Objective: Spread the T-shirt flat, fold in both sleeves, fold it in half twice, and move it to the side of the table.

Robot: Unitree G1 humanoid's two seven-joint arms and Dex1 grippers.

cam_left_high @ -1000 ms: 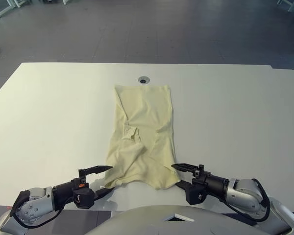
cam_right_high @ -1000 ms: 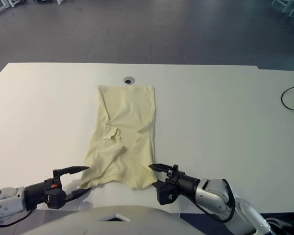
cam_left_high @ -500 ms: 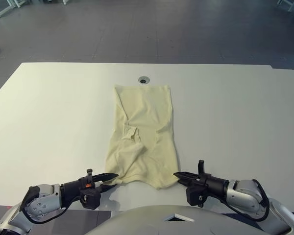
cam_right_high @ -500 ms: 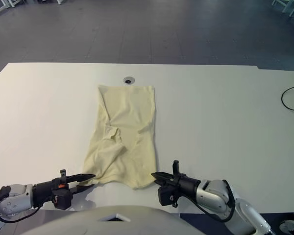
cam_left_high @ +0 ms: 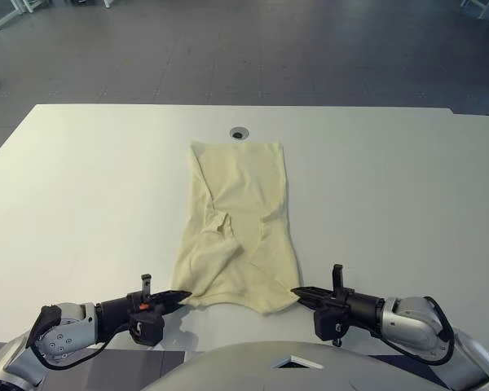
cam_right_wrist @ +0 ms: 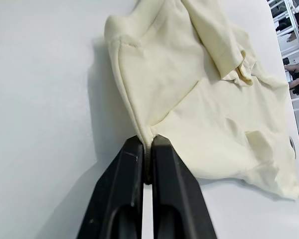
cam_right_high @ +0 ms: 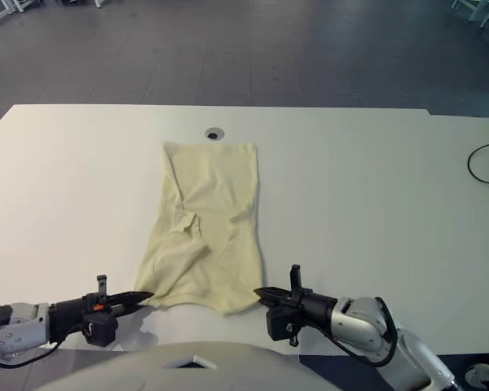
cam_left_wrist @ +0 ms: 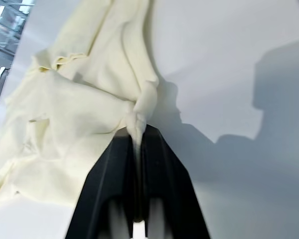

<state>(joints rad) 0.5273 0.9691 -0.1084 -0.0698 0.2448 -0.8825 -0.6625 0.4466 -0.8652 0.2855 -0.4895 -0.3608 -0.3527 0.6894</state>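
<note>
A second ago both sets of jaws stood wide, one at each near corner of the T-shirt (cam_left_high: 236, 236). Half a second ago they had turned and narrowed. Now the left gripper (cam_left_high: 181, 294) and the right gripper (cam_left_high: 297, 292) are each closed on cloth. The left wrist view shows a bunched nub of fabric squeezed between that arm's jaws, and the right wrist view shows the shirt's folded edge caught between its jaws. The shirt has barely shifted; only its near corners are drawn out a little toward the grippers. It lies as a long narrow strip down the middle of the worktop (cam_left_high: 391, 179). Its far end is just short of the cable hole (cam_left_high: 240, 132) near the far edge, and its near end is close to the near edge, where both grippers hold it low against the surface. The strip is narrow with no sleeve sticking out, so the sleeve folds look done, though the middle is still rumpled. Both near corners now appear secured, which points to the first halving fold: carrying the near end up and over toward the far end. The left pinch looks small and bunched, so that corner could slip or drag the layers askew when lifted.
</note>
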